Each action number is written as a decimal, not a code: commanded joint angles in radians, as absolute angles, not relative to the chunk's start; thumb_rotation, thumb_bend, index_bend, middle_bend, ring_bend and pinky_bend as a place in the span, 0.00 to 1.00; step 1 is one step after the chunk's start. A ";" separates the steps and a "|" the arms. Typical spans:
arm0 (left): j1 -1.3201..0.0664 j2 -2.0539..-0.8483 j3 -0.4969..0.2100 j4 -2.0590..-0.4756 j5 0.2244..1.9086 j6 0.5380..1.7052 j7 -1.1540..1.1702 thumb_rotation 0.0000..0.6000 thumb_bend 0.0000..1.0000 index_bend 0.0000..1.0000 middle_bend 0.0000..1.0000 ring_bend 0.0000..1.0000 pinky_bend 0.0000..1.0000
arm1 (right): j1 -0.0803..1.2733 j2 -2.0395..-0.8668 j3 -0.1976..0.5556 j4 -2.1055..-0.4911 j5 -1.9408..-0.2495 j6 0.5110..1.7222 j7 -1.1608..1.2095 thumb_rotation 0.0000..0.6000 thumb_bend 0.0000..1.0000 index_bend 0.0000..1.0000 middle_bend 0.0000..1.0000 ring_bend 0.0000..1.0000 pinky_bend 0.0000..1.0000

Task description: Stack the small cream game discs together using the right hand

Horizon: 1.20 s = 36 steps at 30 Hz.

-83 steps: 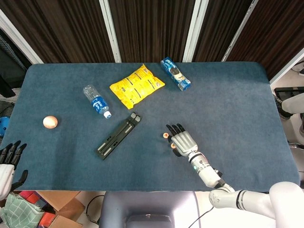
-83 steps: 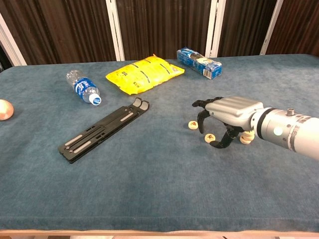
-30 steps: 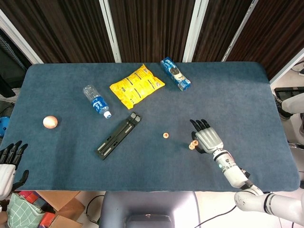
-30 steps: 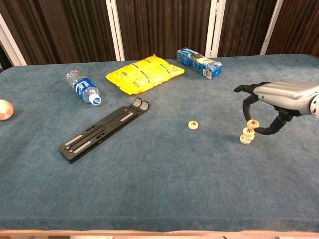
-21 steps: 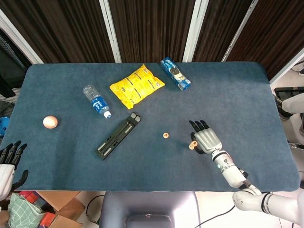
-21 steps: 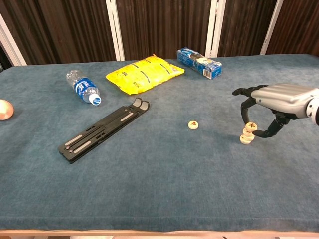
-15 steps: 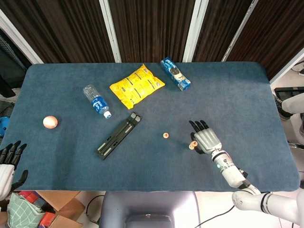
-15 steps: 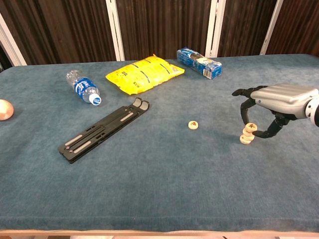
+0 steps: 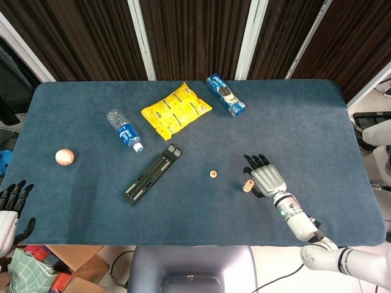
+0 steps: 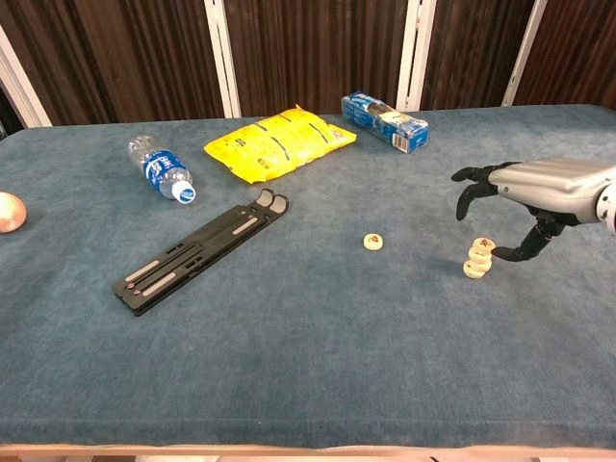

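A short stack of cream game discs (image 10: 478, 257) stands on the blue cloth at the right, a little crooked; the head view shows this stack (image 9: 247, 185) too. One more cream disc (image 10: 373, 242) lies alone to its left, also visible from the head camera as a single disc (image 9: 213, 174). My right hand (image 10: 539, 192) hovers just right of the stack, holding nothing. Its fingers are raised and spread, and the thumb tip is close beside the stack. In the head view the right hand (image 9: 267, 181) sits right beside the stack. My left hand (image 9: 9, 210) hangs off the table's front left corner, empty.
A black folding stand (image 10: 202, 252) lies left of centre. A water bottle (image 10: 160, 167), a yellow snack bag (image 10: 279, 141) and a blue biscuit pack (image 10: 389, 121) lie along the back. An orange ball (image 10: 8, 212) rests at the far left edge.
My right hand carried a disc from the table's middle to the right and set it on the stack. Its fingers have since lifted off the top disc.
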State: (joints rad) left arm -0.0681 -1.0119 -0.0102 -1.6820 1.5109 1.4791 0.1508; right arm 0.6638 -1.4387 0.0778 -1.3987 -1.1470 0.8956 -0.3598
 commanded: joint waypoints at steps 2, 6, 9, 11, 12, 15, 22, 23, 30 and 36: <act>-0.068 -1.012 -0.011 -1.682 1.510 1.479 0.150 1.00 0.43 0.01 0.00 0.00 0.13 | 0.665 -1.433 0.106 -1.403 -1.132 0.893 -0.320 1.00 0.46 0.39 0.02 0.00 0.00; -0.069 -1.012 -0.010 -1.682 1.509 1.477 0.152 1.00 0.43 0.01 0.00 0.00 0.13 | 0.677 -1.438 0.124 -1.406 -1.113 0.875 -0.306 1.00 0.46 0.40 0.02 0.00 0.00; -0.067 -1.010 -0.011 -1.682 1.510 1.481 0.150 1.00 0.43 0.01 0.00 0.00 0.13 | 0.683 -1.421 0.116 -1.421 -1.093 0.846 -0.320 1.00 0.46 0.39 0.01 0.00 0.00; -0.064 -1.008 -0.011 -1.683 1.510 1.487 0.146 1.00 0.43 0.01 0.00 0.00 0.13 | 0.684 -1.396 0.098 -1.437 -1.082 0.829 -0.346 1.00 0.46 0.37 0.00 0.00 0.00; -0.062 -1.005 -0.012 -1.685 1.511 1.491 0.143 1.00 0.43 0.01 0.00 0.00 0.13 | 0.682 -1.380 0.088 -1.448 -1.076 0.825 -0.361 1.00 0.46 0.36 0.00 0.00 0.00; -0.059 -1.001 -0.012 -1.686 1.514 1.498 0.138 1.00 0.43 0.01 0.00 0.00 0.13 | 0.671 -1.342 0.071 -1.476 -1.067 0.819 -0.366 1.00 0.46 0.33 0.00 0.00 0.00; -0.061 -1.006 -0.008 -1.685 1.523 1.494 0.142 1.00 0.43 0.01 0.00 0.00 0.13 | 0.655 -1.297 0.044 -1.492 -1.076 0.797 -0.331 1.00 0.46 0.34 0.00 0.00 0.00; -0.062 -1.007 -0.007 -1.685 1.523 1.491 0.144 1.00 0.43 0.01 0.00 0.00 0.13 | 0.658 -1.300 0.043 -1.486 -1.075 0.789 -0.329 1.00 0.46 0.34 0.00 0.00 0.00; -0.068 -1.014 -0.009 -1.682 1.514 1.479 0.158 1.00 0.43 0.01 0.00 0.00 0.13 | 0.682 -1.357 0.044 -1.430 -1.058 0.750 -0.329 1.00 0.46 0.41 0.00 0.00 0.00; -0.066 -1.011 -0.012 -1.683 1.511 1.484 0.153 1.00 0.43 0.01 0.00 0.00 0.13 | 0.691 -1.380 0.040 -1.415 -1.060 0.748 -0.335 1.00 0.46 0.43 0.00 0.00 0.00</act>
State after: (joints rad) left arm -0.0658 -1.0115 -0.0116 -1.6827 1.5110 1.4837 0.1535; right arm 0.6903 -1.3784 0.0411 -1.4153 -1.0591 0.7462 -0.3335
